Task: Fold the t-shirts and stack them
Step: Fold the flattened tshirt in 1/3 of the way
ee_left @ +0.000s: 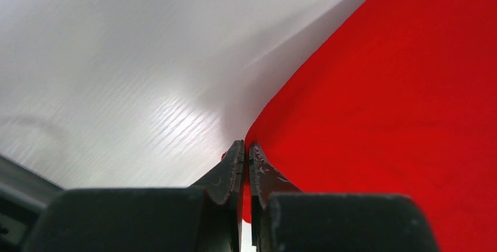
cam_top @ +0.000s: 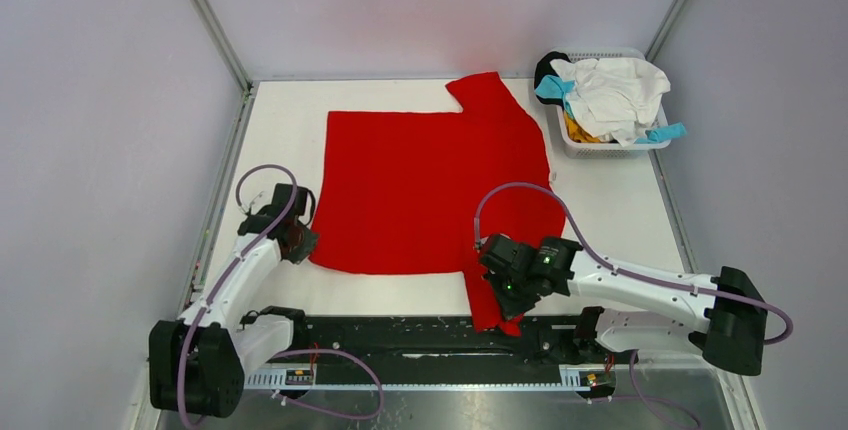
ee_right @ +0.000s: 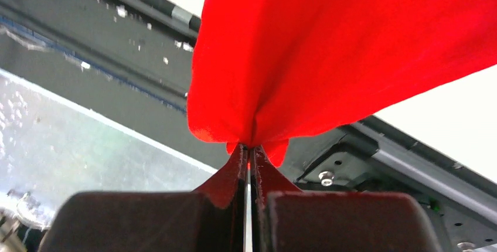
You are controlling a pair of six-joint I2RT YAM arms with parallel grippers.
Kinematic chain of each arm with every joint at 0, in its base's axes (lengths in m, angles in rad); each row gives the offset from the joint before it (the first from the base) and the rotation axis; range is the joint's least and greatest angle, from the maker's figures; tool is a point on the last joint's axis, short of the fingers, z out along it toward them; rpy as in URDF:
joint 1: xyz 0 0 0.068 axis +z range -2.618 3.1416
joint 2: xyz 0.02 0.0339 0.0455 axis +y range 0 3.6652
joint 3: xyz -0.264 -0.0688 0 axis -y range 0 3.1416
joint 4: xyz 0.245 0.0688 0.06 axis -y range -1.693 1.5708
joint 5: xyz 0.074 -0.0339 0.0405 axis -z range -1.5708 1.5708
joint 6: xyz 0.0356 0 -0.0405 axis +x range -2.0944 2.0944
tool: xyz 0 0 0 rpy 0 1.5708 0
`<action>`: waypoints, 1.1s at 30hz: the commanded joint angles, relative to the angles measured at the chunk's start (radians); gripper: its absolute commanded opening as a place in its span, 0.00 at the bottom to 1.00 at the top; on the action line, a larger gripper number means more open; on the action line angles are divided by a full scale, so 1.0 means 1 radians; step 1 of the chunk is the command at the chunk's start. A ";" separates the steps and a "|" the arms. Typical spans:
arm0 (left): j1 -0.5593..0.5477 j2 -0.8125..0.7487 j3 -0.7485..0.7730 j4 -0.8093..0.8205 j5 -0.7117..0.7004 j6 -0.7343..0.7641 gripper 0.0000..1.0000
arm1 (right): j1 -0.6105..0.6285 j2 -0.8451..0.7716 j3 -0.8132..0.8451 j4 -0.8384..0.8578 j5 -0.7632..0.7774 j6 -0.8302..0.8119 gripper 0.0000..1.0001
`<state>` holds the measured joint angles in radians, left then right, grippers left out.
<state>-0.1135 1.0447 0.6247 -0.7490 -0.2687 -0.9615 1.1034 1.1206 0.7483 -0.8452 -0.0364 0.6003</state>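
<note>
While the left claw (ee_left: 246, 145) nips the red t-shirt (cam_top: 430, 185), the right claw (ee_right: 251, 148) clamps its sleeve.

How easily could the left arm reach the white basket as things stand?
Probably not easily: the basket sits in the far right corner, while the left gripper is shut on the red t-shirt at its near left edge.

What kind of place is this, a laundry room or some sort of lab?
Probably a robot lab cell: bare pale walls box in a white table, robot arms are mounted at its near edge, with a red t-shirt and laundry basket on it.
</note>
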 commanded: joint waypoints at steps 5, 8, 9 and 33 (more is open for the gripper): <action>0.003 -0.126 -0.103 -0.100 0.012 -0.042 0.00 | 0.016 -0.046 -0.042 -0.011 -0.153 0.017 0.00; 0.003 -0.116 -0.078 -0.101 0.014 -0.043 0.00 | 0.010 -0.050 0.004 -0.016 -0.071 0.026 0.00; 0.003 -0.110 -0.058 -0.101 0.016 -0.040 0.00 | -0.001 -0.044 0.020 -0.020 -0.041 0.023 0.00; 0.019 0.278 0.332 -0.125 0.012 -0.012 0.00 | -0.529 0.207 0.459 -0.024 0.051 -0.257 0.00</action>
<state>-0.1089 1.2758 0.8852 -0.8658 -0.2512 -0.9844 0.6170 1.3041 1.1225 -0.8787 -0.0105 0.3973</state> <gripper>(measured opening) 0.022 0.022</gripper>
